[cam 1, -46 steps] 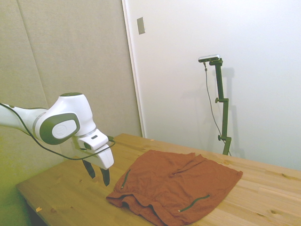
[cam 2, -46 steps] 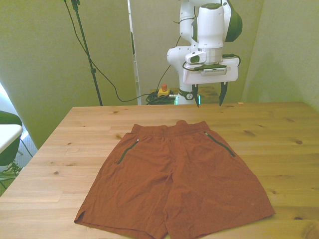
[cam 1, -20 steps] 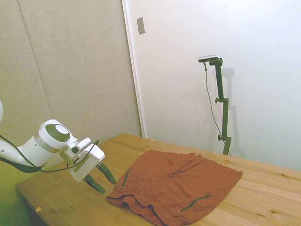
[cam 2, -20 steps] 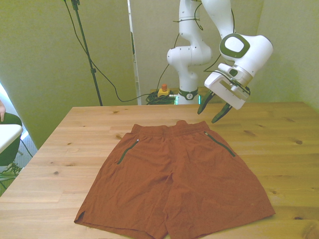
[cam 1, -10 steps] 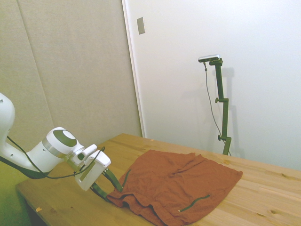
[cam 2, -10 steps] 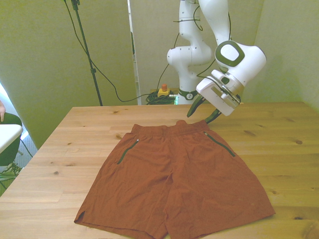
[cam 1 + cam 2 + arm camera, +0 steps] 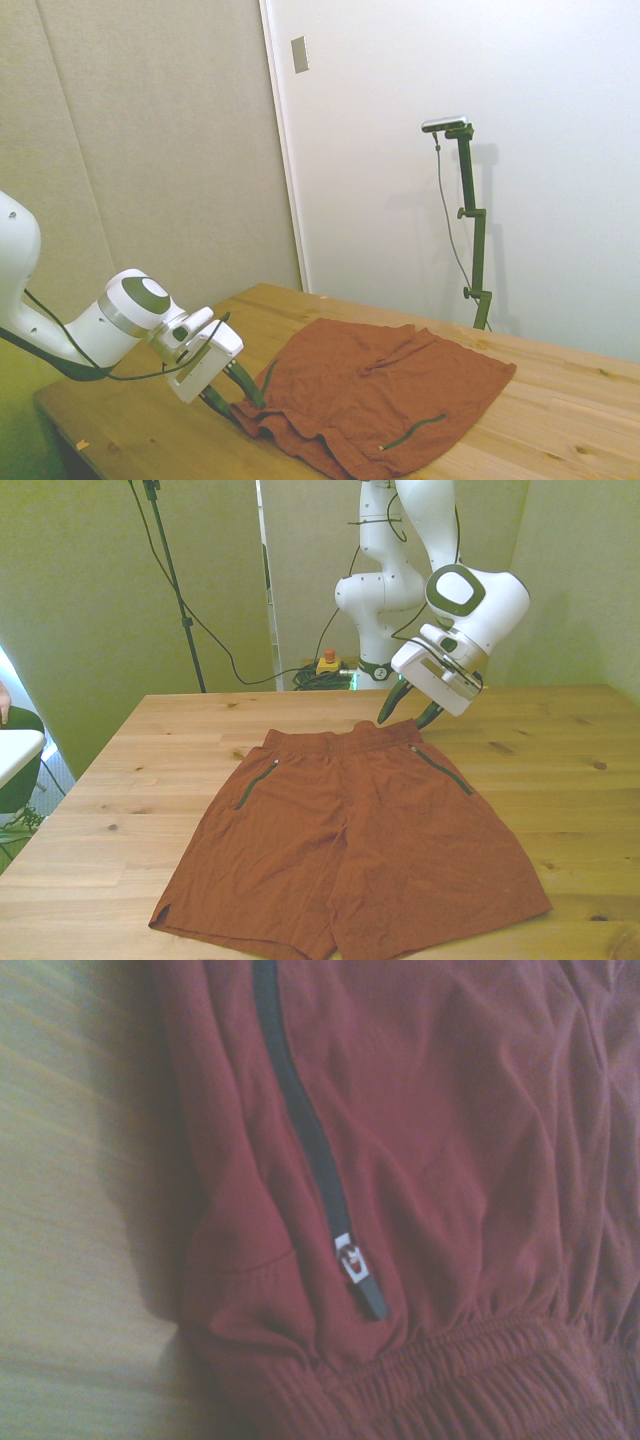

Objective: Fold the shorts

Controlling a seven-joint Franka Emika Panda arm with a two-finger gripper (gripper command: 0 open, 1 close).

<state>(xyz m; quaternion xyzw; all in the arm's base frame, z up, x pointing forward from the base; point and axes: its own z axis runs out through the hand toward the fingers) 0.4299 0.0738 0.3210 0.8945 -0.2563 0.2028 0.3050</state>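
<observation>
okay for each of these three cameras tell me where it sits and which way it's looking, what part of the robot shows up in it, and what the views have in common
Side view: off one side of the table, looking across it; the white arm enters from the picture's left, gripper open at the waistband corner of the shorts.
Front view: across the table, facing the robot; base, arm and gripper show behind the shorts.
Wrist view: on the wrist, close over the shorts; a dark zipper and wood beside them, none of the robot visible.
Shared: all three show the shorts and the table.

soft even indoor light, yellow-green cast; side, front views sharp; wrist view blurred, dim.
</observation>
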